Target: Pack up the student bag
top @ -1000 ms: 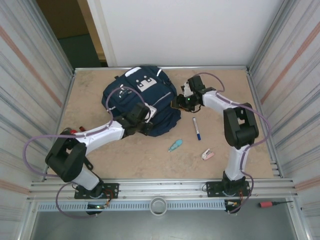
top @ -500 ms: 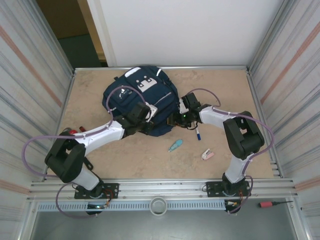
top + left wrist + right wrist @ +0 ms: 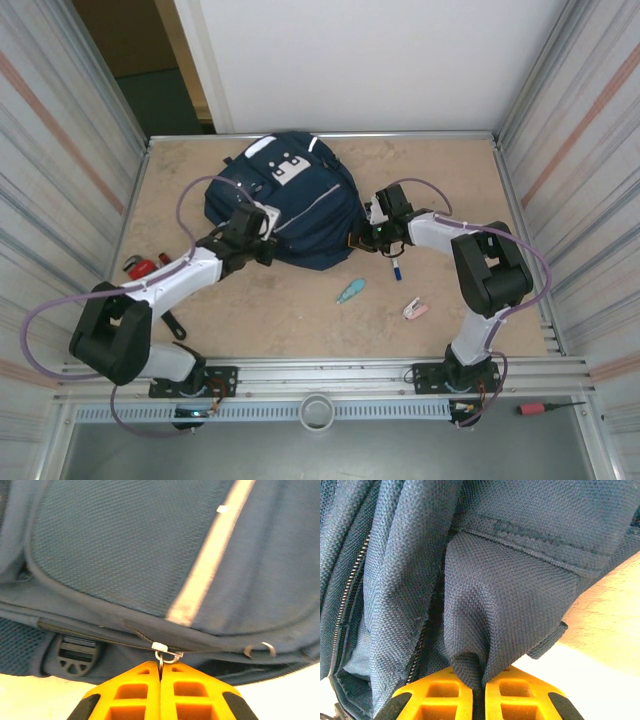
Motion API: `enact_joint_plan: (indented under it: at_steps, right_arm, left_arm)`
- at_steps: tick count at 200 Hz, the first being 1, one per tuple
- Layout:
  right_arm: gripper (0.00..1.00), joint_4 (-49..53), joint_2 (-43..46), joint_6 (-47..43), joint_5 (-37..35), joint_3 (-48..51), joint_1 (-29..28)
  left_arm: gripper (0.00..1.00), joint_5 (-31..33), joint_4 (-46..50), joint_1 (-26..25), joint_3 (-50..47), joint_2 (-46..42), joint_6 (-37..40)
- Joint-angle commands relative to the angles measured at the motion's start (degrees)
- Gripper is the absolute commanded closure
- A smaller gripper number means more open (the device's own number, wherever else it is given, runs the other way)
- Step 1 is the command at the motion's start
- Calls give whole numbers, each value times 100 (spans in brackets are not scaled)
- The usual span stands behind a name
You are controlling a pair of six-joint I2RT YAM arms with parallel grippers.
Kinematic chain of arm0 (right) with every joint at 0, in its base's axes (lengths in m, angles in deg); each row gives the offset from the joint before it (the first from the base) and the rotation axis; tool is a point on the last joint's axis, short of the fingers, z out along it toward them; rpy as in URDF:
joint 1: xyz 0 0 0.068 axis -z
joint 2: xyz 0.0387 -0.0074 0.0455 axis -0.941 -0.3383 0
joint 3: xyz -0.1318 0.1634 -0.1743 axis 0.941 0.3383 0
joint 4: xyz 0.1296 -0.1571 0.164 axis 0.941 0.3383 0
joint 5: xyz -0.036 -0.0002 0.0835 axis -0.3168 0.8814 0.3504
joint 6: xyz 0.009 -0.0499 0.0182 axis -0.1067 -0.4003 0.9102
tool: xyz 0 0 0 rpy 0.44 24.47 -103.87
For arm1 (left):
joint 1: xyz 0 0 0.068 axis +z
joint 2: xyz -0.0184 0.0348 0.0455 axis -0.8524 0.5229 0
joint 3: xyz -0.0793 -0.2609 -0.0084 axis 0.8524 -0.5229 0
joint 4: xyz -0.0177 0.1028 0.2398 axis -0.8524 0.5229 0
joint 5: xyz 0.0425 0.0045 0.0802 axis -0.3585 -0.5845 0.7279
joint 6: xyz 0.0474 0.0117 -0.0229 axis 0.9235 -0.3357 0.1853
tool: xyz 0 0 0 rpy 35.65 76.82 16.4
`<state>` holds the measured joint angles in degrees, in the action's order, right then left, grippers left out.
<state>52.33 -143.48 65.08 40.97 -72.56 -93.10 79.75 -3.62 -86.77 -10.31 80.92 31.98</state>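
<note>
The student bag (image 3: 290,195), big and navy with white patches, lies at the back middle of the table. My left gripper (image 3: 264,236) is at its near left edge. In the left wrist view its yellow fingers (image 3: 140,690) are shut on the metal zipper pull (image 3: 163,658) of the bag (image 3: 150,555). My right gripper (image 3: 358,239) is at the bag's near right edge. Its fingers (image 3: 520,695) are shut on a pinched fold of the bag's navy fabric (image 3: 490,615), with a zipper line (image 3: 347,595) running to the left of the fold.
A white marker with a blue cap (image 3: 394,260), a teal item (image 3: 350,291) and a small pink and white item (image 3: 415,308) lie on the table to the right of the bag. A red item (image 3: 140,267) lies by the left arm. Metal walls close in both sides.
My right gripper moved down to the bag's right edge and shut on its fabric. My left gripper, still shut on the zipper pull, moved left along the bag's near edge.
</note>
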Motion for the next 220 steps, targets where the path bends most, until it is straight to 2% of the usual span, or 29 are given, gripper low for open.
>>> enact_joint_plan:
  at_steps: [1, 24, 47, 74, 97, 127, 151, 173, 207, 220]
  right_arm:
    - [100, 20, 141, -253, -105, -68, -84]
    - [98, 64, 83, -277, -96, -150, -226]
    - [98, 100, 134, -319, -105, -122, -233]
    - [96, 91, 156, -332, -114, -98, -235]
    - [93, 57, 170, -323, -105, -94, -235]
    - [90, 74, 215, -357, -114, -71, -220]
    - [90, 74, 216, -359, -95, -54, -165]
    - [90, 67, 222, -366, -79, -41, -147]
    - [90, 57, 202, -368, -65, -14, -130]
    - [91, 48, 202, -368, -69, -5, -130]
  left_arm:
    - [100, 289, 84, 348, 30, 57, -231]
    - [81, 249, 225, 346, 233, 185, -236]
    - [55, 324, 105, 164, 66, -280, -134]
    - [27, 496, -582, -598, -57, -639, 702]
    - [15, 853, -677, -1186, 486, 13, 1596]
    - [10, 811, -124, -1271, 1637, 1211, 2031]
    - [10, 852, 30, -1258, 2221, 1879, 2226]
    - [17, 955, 192, -1154, 2626, 2207, 2220]
    - [37, 560, 249, -878, 2801, 2202, 2113]
    - [41, 349, 232, -779, 2818, 2181, 2073]
